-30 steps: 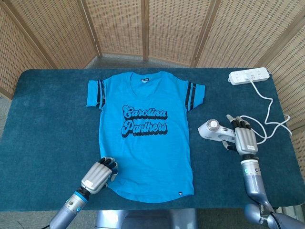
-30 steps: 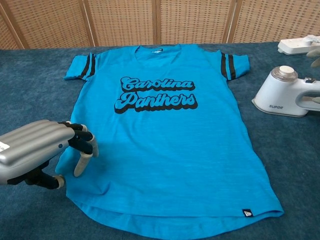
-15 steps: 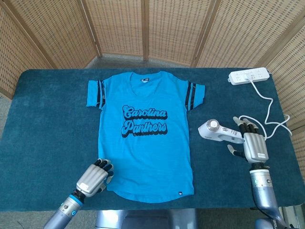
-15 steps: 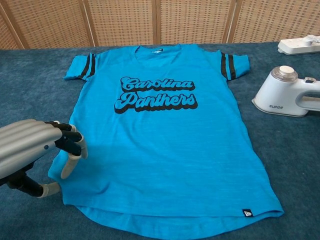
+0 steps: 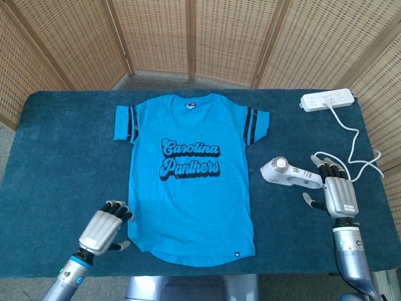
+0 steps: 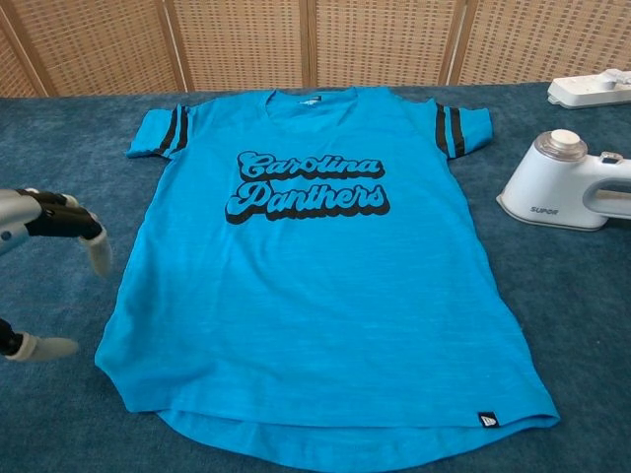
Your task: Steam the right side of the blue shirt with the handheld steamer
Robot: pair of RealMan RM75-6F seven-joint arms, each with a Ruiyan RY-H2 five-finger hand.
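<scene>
The blue shirt (image 5: 191, 179) (image 6: 315, 276) lies flat, face up, with "Carolina Panthers" in black print. The white handheld steamer (image 5: 285, 172) (image 6: 564, 182) lies on the cloth just right of the shirt, its handle pointing right. My right hand (image 5: 338, 194) sits at the end of that handle with its fingers spread and holds nothing; the chest view does not show it. My left hand (image 5: 103, 227) (image 6: 44, 222) hovers over the table left of the shirt's lower hem, fingers apart and empty.
A white power strip (image 5: 327, 100) (image 6: 590, 89) lies at the back right, and its white cord (image 5: 357, 147) loops down towards the right hand. The dark blue table cloth (image 5: 62, 157) covers the table; wicker screens stand behind it.
My left hand has slid left off the shirt's lower corner and opened wider. My right hand has drawn back to the right, off the steamer's handle.
</scene>
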